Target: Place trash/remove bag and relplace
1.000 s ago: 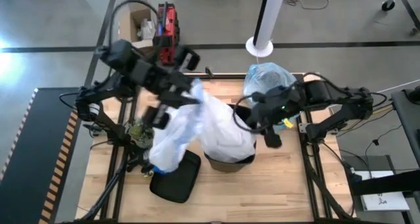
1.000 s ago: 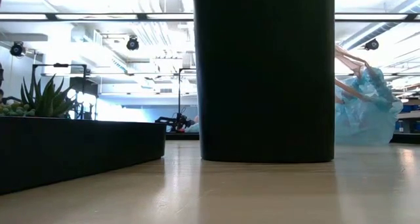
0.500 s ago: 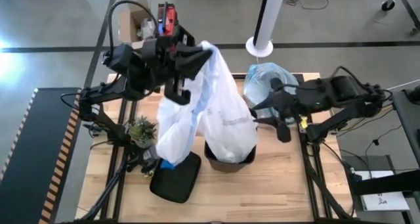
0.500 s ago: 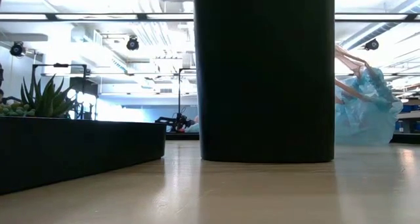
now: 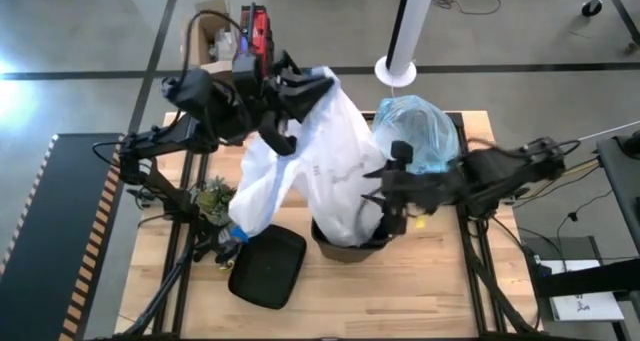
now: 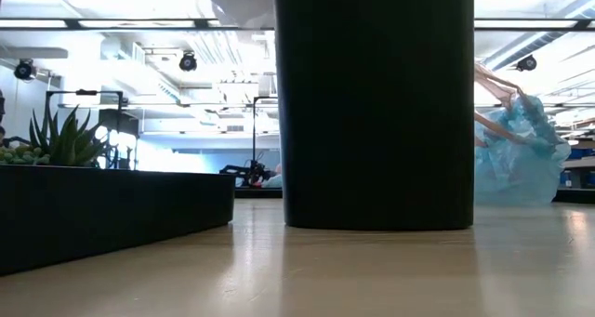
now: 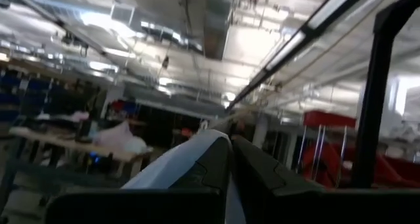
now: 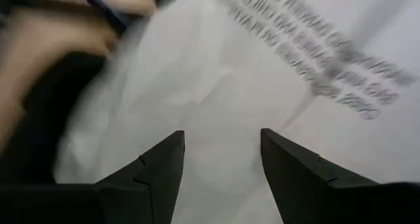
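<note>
My left gripper point(image 5: 305, 86) is raised over the table's far middle, shut on a white translucent plastic bag point(image 5: 335, 171). That bag hangs down over the black bin point(image 5: 350, 249), which fills the low view as a dark cylinder point(image 6: 372, 103). My right gripper point(image 5: 385, 206) is open beside the bin's right rim, its fingers facing the white bag's printed side point(image 8: 308, 46). The light-blue bag point(image 5: 415, 131) sits bunched on the table behind the bin at the far right. No loose trash shows. My left gripper pinches the white bag's top end point(image 7: 197, 155) between its two fingers, which slant upward. The film hangs below them in two lobes. One lobe point(image 5: 345, 216) reaches into the bin's mouth, the other point(image 5: 255, 206) droops toward the table's left. Whether my right gripper touches the white bag, I cannot tell.
A black flat lid or tray point(image 5: 265, 266) lies near the table's front left. A small green plant point(image 5: 212, 196) stands in a dark planter point(image 6: 102, 210) at the left. A white pole point(image 5: 405, 26) rises beyond the far edge.
My left gripper has gone toward the far edge and tipped upward, drawing the white bag from a bunched heap into a tall hanging shape over the bin. My right gripper swung out toward the right edge, then came back toward the bag at the bin's rim.
</note>
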